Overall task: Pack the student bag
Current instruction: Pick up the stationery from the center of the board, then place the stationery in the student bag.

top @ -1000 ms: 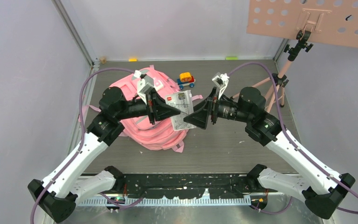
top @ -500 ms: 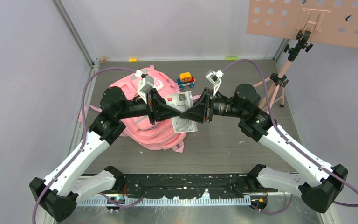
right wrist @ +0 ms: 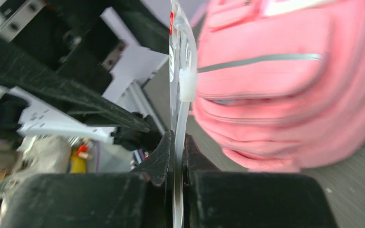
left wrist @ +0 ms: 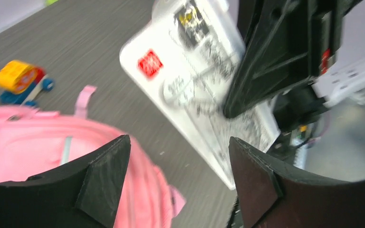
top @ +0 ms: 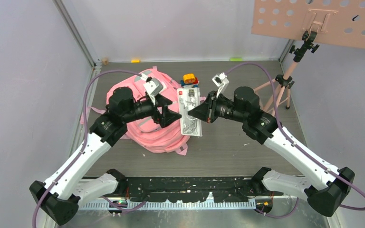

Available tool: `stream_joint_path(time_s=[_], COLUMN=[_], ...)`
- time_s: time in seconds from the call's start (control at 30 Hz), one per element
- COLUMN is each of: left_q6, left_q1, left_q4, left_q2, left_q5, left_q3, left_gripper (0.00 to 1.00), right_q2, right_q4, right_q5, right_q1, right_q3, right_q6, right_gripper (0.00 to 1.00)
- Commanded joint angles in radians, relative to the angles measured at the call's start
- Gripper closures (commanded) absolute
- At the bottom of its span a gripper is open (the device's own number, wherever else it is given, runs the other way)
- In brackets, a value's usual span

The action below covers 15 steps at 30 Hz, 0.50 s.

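Step, as judged: card held for packing. Right end effector [top: 193, 113] pinches flat white red-labelled card [top: 188, 97] edge-on. Left end effector [top: 173, 115] is open, clear of it. Large soft pink fabric backpack [top: 159, 137] lies on grey desk [top: 247, 142] beneath. Next, likely: close left end effector again.

From the left wrist, the print on the flat white card in clear plastic packaging [left wrist: 190, 90] is blurred and unreadable apart from a red square. From the right wrist it shows edge-on only, its face hidden. Overhead, the left arm [top: 123, 109] covers much of the soft pink fabric backpack [top: 157, 138], and the card cuts off the bottom of the small yellow, red and blue toy car [top: 189, 78].
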Motion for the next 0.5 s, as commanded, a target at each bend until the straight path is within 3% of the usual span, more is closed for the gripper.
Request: stream_joint_path(time_s=[0.0,0.07,0.2,0.47], left_q6=[0.231,0.282,0.332,0.312], left_q1=[-0.028,-0.068,-0.146,-0.178], left_q4=[-0.210,-0.266,-0.356,-0.415], left_q2=[0.002,0.040,0.142,0.311], left_q5=[-0.303,-0.442,-0.690,-0.897], left_q3=[0.031,0.031,0.050,0.094], left_gripper=[0.20,0.19,0.15,0.10], right_q2=[0.001,0.003,0.000,-0.050], right_q4=[-0.121,-0.164,-0.209,-0.211], right_q5=[0.281,0.388,0.456,0.454], right_q1=[-0.035,-0.067,-0.132,-0.176], right_q3=[0.021,0.013,-0.033,-0.127], right_q6=[0.009,0.040,0.107,0.129], right_gripper=[1.00,1.00,1.00,1.00])
